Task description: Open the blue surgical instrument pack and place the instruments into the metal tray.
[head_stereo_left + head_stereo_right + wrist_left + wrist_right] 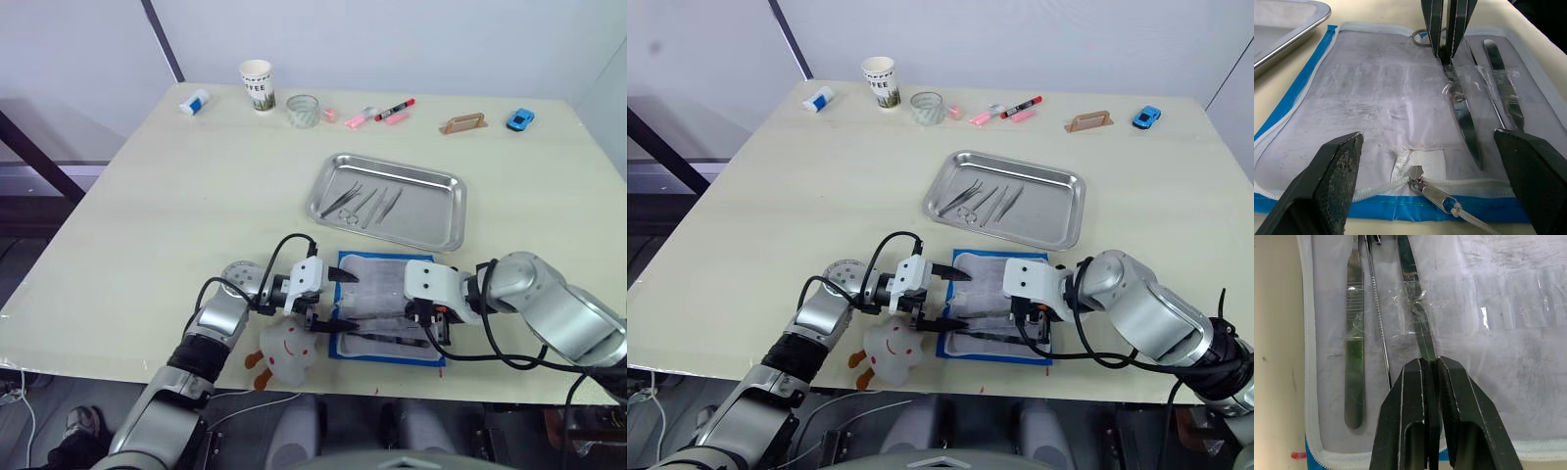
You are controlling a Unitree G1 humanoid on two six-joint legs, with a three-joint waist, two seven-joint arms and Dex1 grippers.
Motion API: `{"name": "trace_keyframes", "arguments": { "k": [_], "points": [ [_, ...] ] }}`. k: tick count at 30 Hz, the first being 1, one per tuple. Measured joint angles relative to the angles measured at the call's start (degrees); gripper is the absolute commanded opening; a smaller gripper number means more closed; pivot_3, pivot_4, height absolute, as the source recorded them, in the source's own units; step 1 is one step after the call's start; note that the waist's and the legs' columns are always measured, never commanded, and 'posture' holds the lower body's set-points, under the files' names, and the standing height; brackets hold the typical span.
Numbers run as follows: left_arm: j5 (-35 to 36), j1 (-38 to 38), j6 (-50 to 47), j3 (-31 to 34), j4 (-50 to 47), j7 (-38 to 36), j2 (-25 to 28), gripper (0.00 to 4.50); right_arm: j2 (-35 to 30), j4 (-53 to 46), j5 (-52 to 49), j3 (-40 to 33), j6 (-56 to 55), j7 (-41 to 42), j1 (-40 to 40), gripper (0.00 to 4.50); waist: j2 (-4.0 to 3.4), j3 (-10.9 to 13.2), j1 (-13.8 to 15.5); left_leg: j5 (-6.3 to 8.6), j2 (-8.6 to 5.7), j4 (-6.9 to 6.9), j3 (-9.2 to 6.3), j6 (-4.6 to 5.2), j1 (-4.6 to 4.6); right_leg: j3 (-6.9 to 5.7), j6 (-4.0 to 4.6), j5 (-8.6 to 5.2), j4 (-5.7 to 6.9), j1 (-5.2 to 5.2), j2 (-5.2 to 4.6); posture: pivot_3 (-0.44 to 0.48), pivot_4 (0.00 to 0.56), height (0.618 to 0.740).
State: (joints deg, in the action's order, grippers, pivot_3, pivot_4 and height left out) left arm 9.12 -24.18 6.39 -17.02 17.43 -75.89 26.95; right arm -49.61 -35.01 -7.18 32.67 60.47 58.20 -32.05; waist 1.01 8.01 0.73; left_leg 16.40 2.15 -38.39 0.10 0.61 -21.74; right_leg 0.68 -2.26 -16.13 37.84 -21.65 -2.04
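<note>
My right hand pinches a tool in the opened pack.

Head views: the blue surgical instrument pack [387, 308] lies unzipped at the tabletop's [176, 206] near edge, just before the metal tray [387, 201] that holds several instruments [367, 204]. Left wrist view: my left hand [1430, 181] is spread wide over the pack's zipper pull [1432, 194]. Right wrist view: my right hand [1431, 382] is pressed together on a slim instrument [1418, 320] under its clear strap.

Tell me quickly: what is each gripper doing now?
Left gripper: open, holding nothing, at the edge of the blue surgical instrument pack.
Right gripper: shut on the scissors in the pack.
</note>
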Motion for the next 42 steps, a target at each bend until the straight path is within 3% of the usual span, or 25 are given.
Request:
{"name": "trace_keyframes", "arguments": {
  "k": [12, 23, 36, 42],
  "points": [
    [-0.01, -0.37, 0.27, -0.3, 0.9, 0.03, -0.15, 4.5, -0.76, -1.17, -0.66, 2.77, 4.07, -0.1, -4.42, 0.02, 0.0, 0.0, 0.05, 0.0, 0.0, 0.0, -0.01, 0.0, 0.0, -0.02, 0.0, 0.0, 0.0, 0.0, -0.05, 0.0, 0.15, 0.74],
    [0.0, -0.69, 0.23, -0.53, 1.34, -0.01, -0.19, 4.5, -4.67, -2.56, -1.23, 2.09, 3.59, -1.06, -3.1, 0.02, -0.02, 0.0, 0.08, 0.0, 0.0, 0.0, -0.06, 0.0, -0.01, -0.07, 0.0, 0.0, 0.0, 0.01, -0.09, 0.0, 0.15, 0.74],
    [0.0, -0.83, 0.06, -0.91, 1.19, 0.1, 0.0, 4.5, -17.33, -2.89, -2.87, -11.77, -5.08, -0.5, 11.02, 0.02, -0.07, -0.03, 0.08, 0.0, 0.01, 0.01, -0.07, 0.0, -0.02, -0.09, -0.01, -0.01, -0.03, 0.03, -0.1, 0.0, 0.15, 0.74],
    [0.0, -0.87, -0.1, -0.95, 1.1, 0.11, 0.08, 4.5, -18.86, -1.99, -5.78, -19.37, -7.17, 1.17, 16.44, 0.02, -0.08, -0.03, 0.06, 0.0, 0.01, 0.01, -0.06, 0.0, -0.02, -0.07, -0.02, -0.01, -0.04, 0.04, -0.09, 0.0, 0.15, 0.74]
  ]
}}
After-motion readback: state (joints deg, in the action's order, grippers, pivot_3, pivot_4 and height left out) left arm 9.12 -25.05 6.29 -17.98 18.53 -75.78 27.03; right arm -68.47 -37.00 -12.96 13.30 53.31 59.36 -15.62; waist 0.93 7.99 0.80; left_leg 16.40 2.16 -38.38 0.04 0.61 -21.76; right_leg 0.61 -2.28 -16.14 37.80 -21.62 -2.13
